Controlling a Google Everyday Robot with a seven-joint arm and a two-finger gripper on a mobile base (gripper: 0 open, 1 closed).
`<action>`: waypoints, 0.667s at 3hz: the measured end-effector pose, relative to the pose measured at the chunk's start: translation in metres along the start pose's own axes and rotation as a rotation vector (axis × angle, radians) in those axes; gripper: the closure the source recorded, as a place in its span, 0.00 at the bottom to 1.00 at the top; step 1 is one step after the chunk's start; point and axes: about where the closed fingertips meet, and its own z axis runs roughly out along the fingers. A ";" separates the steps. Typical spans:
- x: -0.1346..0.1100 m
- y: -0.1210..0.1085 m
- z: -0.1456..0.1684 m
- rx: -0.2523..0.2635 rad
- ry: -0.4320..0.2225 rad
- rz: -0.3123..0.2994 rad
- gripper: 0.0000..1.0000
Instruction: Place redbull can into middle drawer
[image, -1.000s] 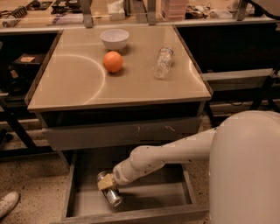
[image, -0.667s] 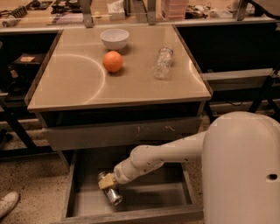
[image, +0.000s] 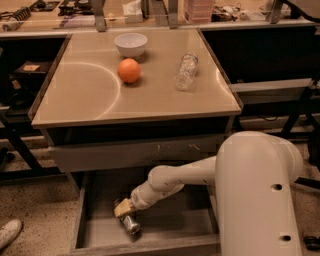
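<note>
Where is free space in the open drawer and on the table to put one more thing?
In the middle drawer the floor right of the redbull can is bare; the hand is on the can, reaching in from the right. On the table the front half is bare; bowl, orange and bottle crowd the back.

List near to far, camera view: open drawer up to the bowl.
redbull can in the middle drawer, gripper at its far end → scratched drawer front → orange → bowl
</note>
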 end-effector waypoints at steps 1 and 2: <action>0.008 -0.001 0.008 -0.013 0.008 0.029 1.00; 0.008 -0.001 0.008 -0.013 0.008 0.029 0.81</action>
